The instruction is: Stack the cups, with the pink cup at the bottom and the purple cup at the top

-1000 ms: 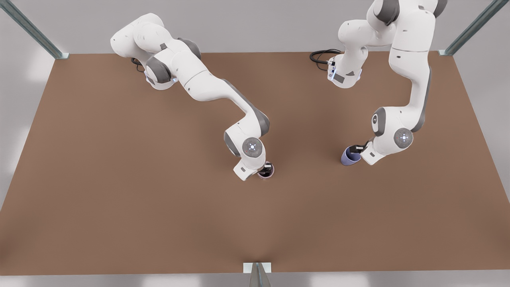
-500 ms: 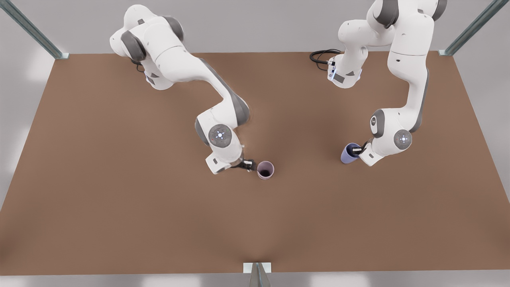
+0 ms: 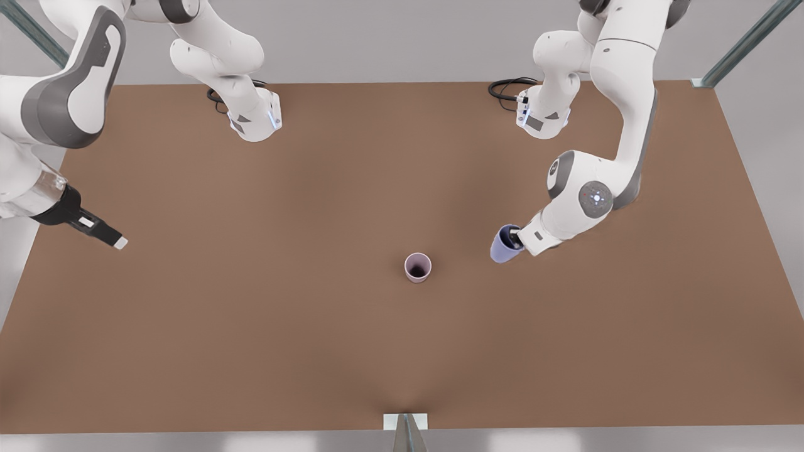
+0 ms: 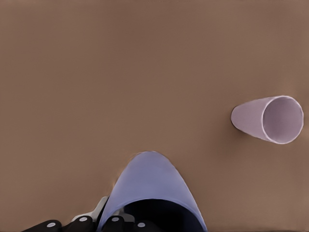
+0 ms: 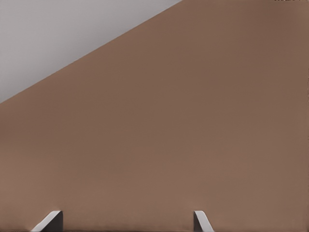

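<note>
I see my left hand (image 3: 512,237) gripping the purple cup (image 3: 501,246) by its rim, tilted, above the desk (image 3: 251,326), near the upright pink cup (image 3: 418,267) standing mid-desk. My right hand (image 3: 116,242) waits open over the desk's edge at the front view's left.

Brown table (image 3: 251,326), pink cup (image 3: 418,267) upright on it
</note>
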Robot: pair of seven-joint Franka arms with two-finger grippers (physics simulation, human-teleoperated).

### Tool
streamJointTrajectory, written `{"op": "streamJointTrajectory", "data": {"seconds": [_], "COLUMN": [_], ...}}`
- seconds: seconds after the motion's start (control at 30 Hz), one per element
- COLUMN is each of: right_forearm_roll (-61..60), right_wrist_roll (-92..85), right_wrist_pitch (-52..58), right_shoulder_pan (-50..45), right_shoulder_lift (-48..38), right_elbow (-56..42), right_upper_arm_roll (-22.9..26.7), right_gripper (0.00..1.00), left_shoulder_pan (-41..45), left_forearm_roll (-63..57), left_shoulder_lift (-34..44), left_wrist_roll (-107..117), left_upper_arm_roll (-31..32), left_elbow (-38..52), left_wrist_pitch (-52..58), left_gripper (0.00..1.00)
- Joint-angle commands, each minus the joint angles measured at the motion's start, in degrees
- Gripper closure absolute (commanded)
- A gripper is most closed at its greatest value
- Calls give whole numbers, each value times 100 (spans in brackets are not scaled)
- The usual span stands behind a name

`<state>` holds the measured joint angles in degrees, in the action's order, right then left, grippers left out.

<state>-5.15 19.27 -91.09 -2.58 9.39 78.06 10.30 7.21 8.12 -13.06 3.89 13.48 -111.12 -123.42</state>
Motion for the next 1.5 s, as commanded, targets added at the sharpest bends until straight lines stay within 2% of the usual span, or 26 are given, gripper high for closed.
{"op": "streamJointTrajectory", "data": {"seconds": [0.0, 0.13, 0.37, 1.4, 1.47], "right_forearm_roll": [58, 190, 181, 190, 190], "right_wrist_roll": [-2428, -2428, -2428, -2436, -2428], "right_wrist_pitch": [329, 338, 338, 558, 531], "right_shoulder_pan": [12, 3, 12, 3, 12], "right_shoulder_lift": [1, -34, -8, 1, 27], "right_elbow": [-18, -27, -133, -229, -221], "right_upper_arm_roll": [7, -2, 7, -10, -2], "right_gripper": [0, 0, 0, 0, 0], "left_shoulder_pan": [289, 1009, 1291, 1581, 1581], "left_forearm_roll": [-3, -56, -82, -205, -232], "left_shoulder_lift": [-205, -820, -1497, -2034, -2034], "left_wrist_roll": [3205, 4664, 5333, 5737, 5728], "left_upper_arm_roll": [102, 93, 67, 93, 93], "left_elbow": [424, 1329, 2147, 2121, 2121], "left_wrist_pitch": [345, 196, -15, -77, -77], "left_gripper": [77, 78, 78, 78, 64]}}
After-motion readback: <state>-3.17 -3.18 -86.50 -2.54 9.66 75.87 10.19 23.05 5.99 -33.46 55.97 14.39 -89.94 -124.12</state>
